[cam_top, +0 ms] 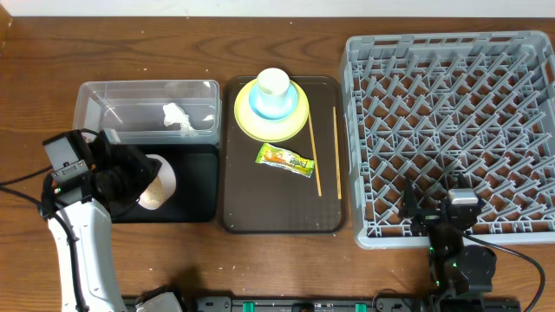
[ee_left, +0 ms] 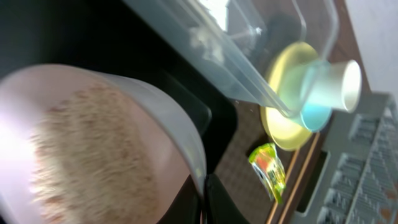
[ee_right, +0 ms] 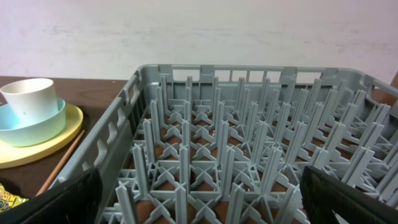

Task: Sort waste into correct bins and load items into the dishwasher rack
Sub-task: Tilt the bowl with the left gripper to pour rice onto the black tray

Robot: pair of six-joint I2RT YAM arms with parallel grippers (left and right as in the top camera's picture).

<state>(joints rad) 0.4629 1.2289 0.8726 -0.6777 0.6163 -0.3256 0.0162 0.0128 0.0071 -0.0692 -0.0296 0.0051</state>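
Gripping the white bowl at its rim, the left end effector is fully closed on it and holds it tipped above the black tray. In the left wrist view the bowl fills the near frame, with a blurred, speckled patch on it; whether that is rice cannot be told. The clear tub lies just behind the black tray, and the crumpled tissue rests in its right half. Between these bins and the dishwasher rack sits the brown serving tray. At its far end is the yellow-green plate, carrying the blue bowl with the white cup standing inside. The snack wrapper lies near the tray's middle, and the two chopsticks lie lengthwise along its right side, slightly apart. The right end effector is spread wide with nothing in it, at the rack's near edge, well above the worktop.
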